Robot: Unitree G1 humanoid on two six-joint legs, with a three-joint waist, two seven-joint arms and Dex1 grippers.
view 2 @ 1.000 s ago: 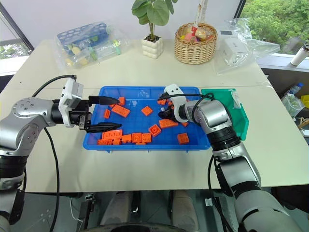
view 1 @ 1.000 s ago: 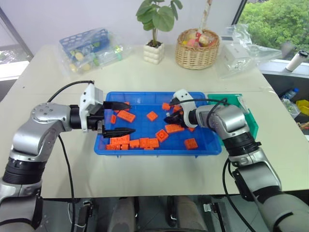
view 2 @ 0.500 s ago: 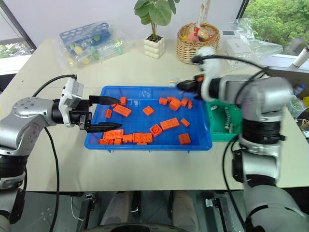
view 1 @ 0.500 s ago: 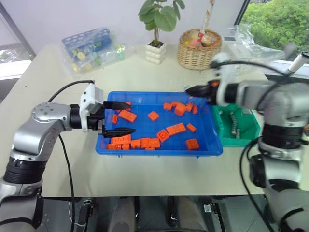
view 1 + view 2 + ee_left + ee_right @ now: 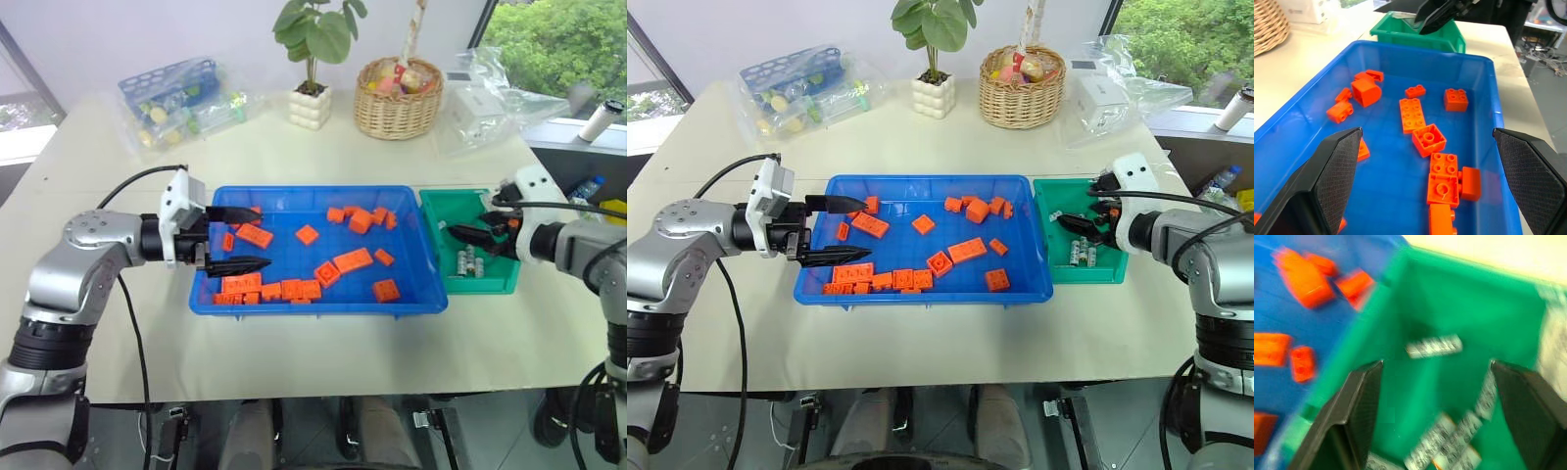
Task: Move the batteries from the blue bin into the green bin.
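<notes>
bright blue bin (image 5: 411,299) with orange bricks (image 5: 354,260); green bin (image 5: 509,287) holding silver-grey batteries (image 5: 467,263); black fingers (image 5: 238,264) on both arms; cream desk (image 5: 294,147); tan wicker basket (image 5: 399,113); white pot (image 5: 311,107), green leaves.

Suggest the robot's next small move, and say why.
Probably lift the right gripper clear of the green bin: its jaws stand open and empty over the batteries inside, and the blue bin seems to hold just orange bricks.
</notes>
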